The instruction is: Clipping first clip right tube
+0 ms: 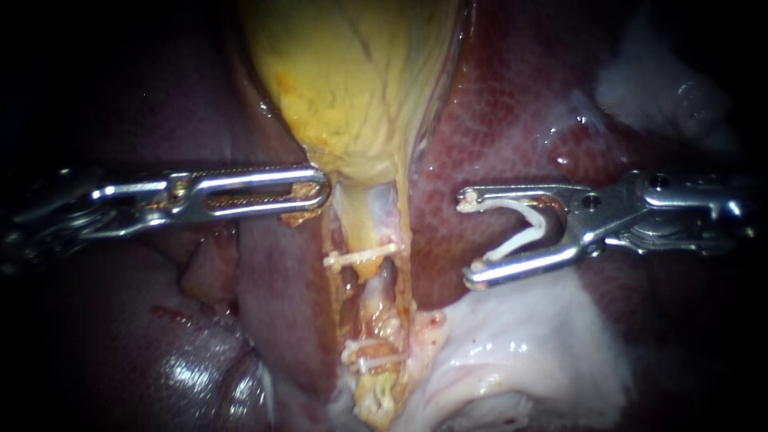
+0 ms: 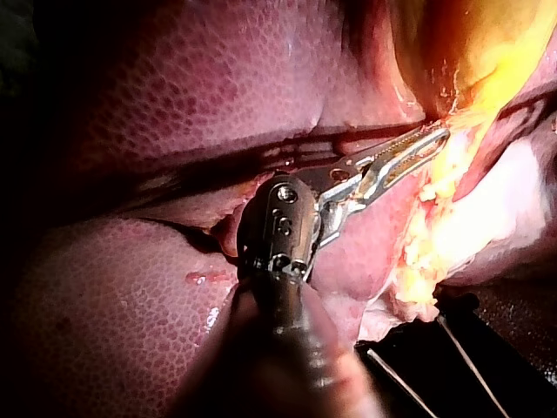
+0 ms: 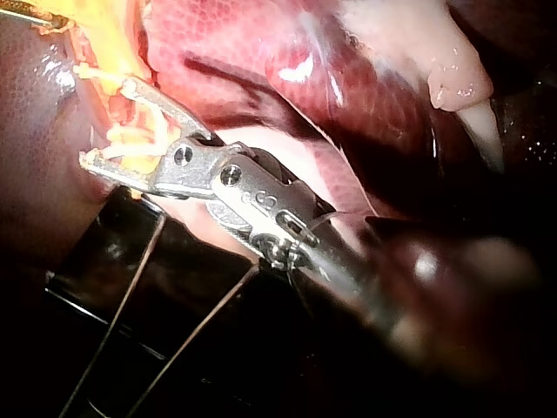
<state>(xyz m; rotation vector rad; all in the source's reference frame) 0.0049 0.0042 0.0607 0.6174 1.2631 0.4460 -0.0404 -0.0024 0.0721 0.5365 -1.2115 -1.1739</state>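
Observation:
The yellow gallbladder point(image 1: 352, 80) hangs from the top centre and narrows into a pale tube point(image 1: 364, 228). This tube carries two white clips, an upper one point(image 1: 360, 258) and a lower one point(image 1: 370, 362). A thin yellowish strand point(image 1: 406, 240) runs down its right side. My left instrument point(image 1: 320, 190) lies level, its long jaws shut on the gallbladder's neck, as the left wrist view point(image 2: 435, 138) confirms. My right instrument point(image 1: 468, 240) hovers over the liver point(image 1: 512, 104), apart from the tubes. Its jaws stand wide, holding an open white clip point(image 1: 528, 228); the right wrist view point(image 3: 106, 122) shows the same.
Pale fatty tissue point(image 1: 520, 352) lies below the right instrument. A dark liver lobe point(image 1: 120, 336) fills the lower left. More pale tissue point(image 1: 656, 88) sits at the upper right. A black holder with thin wires point(image 3: 130, 279) lies under the right instrument in its wrist view.

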